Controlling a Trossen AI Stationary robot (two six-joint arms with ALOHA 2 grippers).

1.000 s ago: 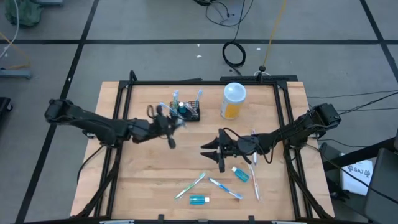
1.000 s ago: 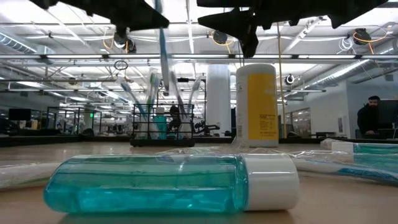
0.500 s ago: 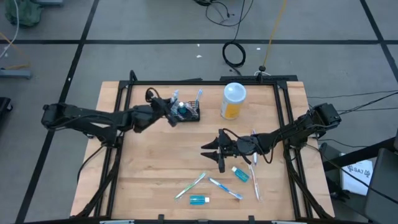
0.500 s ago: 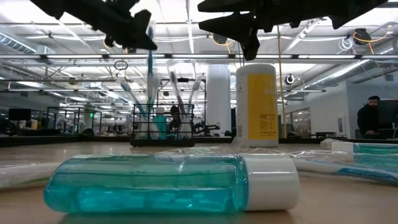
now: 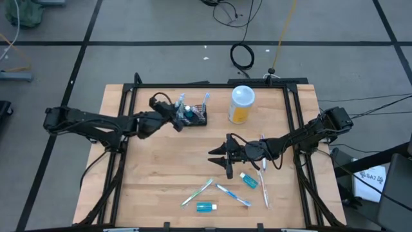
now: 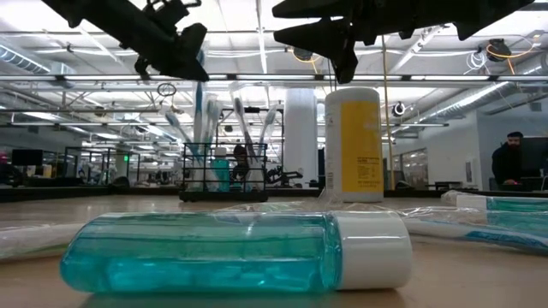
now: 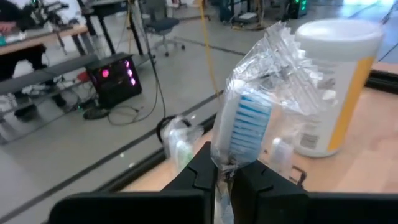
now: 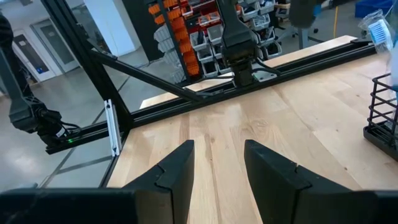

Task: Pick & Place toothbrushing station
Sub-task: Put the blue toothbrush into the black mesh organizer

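The toothbrushing station (image 5: 194, 116), a small black slatted rack with brushes standing in it, sits at the table's far middle; it shows in the low view as the rack (image 6: 223, 175). My left gripper (image 5: 176, 120) hangs just left of and above it, shut on a toothbrush in a clear wrapper (image 7: 244, 118). The brush's handle (image 6: 202, 92) hangs down toward the rack's left part. My right gripper (image 5: 216, 158) hovers open over the table's middle with nothing between its fingers (image 8: 214, 165). My left gripper pinches the wrapped toothbrush between its two fingers just below the blue-bristled head (image 7: 224, 167). The fingers come about level from the table's left and lie across the brush. The brush stands upright, head above the fingers. Whether its lower end is inside the rack, I cannot tell.
A tall yellow container with a white lid (image 5: 241, 103) stands right of the rack. Near the front edge lie a teal bottle (image 5: 206, 207), two wrapped toothbrushes (image 5: 196, 191) (image 5: 233, 195), a second small teal bottle and another brush (image 5: 264, 187).
My left gripper has swung toward the table's far edge and the rack, turning as it went, and carried the toothbrush with it. The brush now hangs upright over the rack's left part. My right gripper has kept still.
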